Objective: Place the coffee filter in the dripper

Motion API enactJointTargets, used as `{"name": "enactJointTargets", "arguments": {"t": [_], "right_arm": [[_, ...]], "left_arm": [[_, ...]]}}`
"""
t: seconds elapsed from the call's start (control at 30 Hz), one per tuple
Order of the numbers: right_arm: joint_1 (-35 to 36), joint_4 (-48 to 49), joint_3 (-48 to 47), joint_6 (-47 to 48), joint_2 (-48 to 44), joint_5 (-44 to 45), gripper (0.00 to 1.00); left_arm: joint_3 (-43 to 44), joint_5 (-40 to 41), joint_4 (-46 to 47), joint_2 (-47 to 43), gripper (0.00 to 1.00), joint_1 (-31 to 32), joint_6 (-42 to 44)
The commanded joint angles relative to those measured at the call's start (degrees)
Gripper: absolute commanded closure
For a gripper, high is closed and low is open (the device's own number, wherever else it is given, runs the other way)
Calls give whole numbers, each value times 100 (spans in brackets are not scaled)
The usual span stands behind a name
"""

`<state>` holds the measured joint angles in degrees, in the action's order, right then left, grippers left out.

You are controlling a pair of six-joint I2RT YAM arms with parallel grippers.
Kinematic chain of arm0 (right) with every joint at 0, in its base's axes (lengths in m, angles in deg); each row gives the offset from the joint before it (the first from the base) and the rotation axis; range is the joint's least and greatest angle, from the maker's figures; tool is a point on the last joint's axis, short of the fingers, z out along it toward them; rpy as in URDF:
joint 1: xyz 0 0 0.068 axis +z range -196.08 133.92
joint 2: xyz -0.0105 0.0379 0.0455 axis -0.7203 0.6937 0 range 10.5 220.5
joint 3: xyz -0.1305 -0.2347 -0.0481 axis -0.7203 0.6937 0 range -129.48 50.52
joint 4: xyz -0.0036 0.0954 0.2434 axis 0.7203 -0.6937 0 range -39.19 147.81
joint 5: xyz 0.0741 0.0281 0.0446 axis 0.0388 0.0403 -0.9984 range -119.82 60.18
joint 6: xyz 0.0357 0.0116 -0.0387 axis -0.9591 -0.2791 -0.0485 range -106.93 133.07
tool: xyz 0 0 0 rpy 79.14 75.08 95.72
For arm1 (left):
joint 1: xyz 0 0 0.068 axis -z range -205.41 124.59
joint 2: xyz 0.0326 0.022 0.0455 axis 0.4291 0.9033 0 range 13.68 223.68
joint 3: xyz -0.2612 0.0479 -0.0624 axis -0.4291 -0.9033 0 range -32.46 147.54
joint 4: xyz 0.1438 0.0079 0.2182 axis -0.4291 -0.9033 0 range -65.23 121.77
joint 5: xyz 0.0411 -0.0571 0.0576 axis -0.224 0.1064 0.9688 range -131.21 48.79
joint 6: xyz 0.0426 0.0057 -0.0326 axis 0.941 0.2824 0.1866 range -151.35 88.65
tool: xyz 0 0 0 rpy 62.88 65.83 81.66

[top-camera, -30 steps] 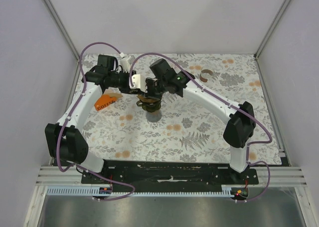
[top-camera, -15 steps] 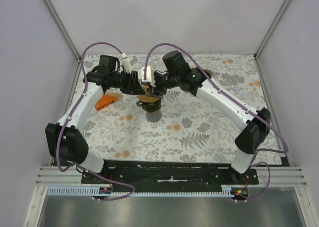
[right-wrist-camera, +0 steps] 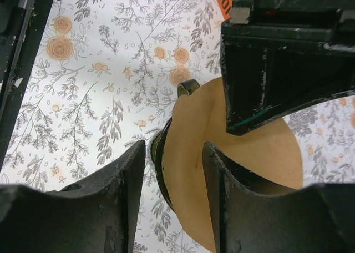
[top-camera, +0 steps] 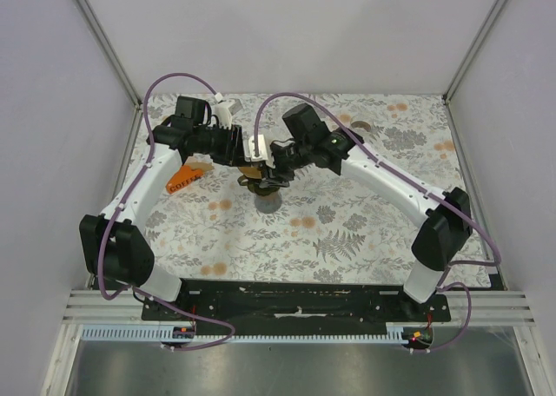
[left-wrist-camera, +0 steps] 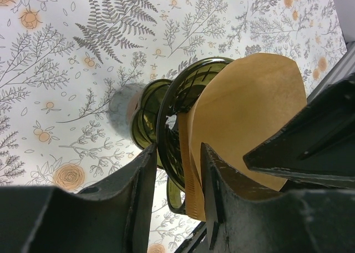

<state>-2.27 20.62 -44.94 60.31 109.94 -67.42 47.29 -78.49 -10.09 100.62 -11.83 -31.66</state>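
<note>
The dark green glass dripper (top-camera: 263,188) stands at the table's middle back, and the brown paper coffee filter (top-camera: 254,168) sits in its mouth. In the left wrist view my left gripper (left-wrist-camera: 177,150) is shut across the dripper (left-wrist-camera: 166,114) rim and the seamed edge of the filter (left-wrist-camera: 249,109). My right gripper (right-wrist-camera: 173,147) is open astride the opposite rim of the dripper (right-wrist-camera: 157,153). One of its fingers is outside the glass and the other rests against the filter (right-wrist-camera: 194,142). Both grippers meet over the dripper, the left gripper (top-camera: 250,161) from the left and the right gripper (top-camera: 272,172) from the right.
An orange coffee packet (top-camera: 182,179) lies left of the dripper, under the left arm. A small brown curved piece (top-camera: 359,128) lies at the back right. The floral cloth (top-camera: 347,231) covers the table, and enclosure walls close in on three sides.
My right gripper's jaws have opened wider around the filter and rim, and the right arm has swung outward and is still moving. The left gripper stayed at the dripper's rim.
</note>
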Motion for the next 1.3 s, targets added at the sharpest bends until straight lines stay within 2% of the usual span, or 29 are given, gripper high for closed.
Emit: {"name": "enactJointTargets", "arguments": {"t": [0.0,0.53,0.8,0.97,1.1,1.17,1.27], "right_arm": [[-57,-122,63,39,190,-89,48],[-162,-131,106,-224,383,-168,46],[-180,44,-95,-584,-178,-616,39],[-337,493,1,-1295,-618,-818,33],[-680,914,71,-2357,-759,-723,27],[-873,1222,106,-3034,-716,-285,27],[-988,1355,2,-3817,-479,1041,28]], "left_arm": [[85,115,12,-19,56,21,181],[-47,475,47,78,52,250,295],[-20,836,47,25,52,303,410],[-64,898,38,25,52,329,462],[-64,950,47,16,52,347,497],[-73,968,47,8,52,355,524],[-82,1029,47,16,52,408,550]]}}
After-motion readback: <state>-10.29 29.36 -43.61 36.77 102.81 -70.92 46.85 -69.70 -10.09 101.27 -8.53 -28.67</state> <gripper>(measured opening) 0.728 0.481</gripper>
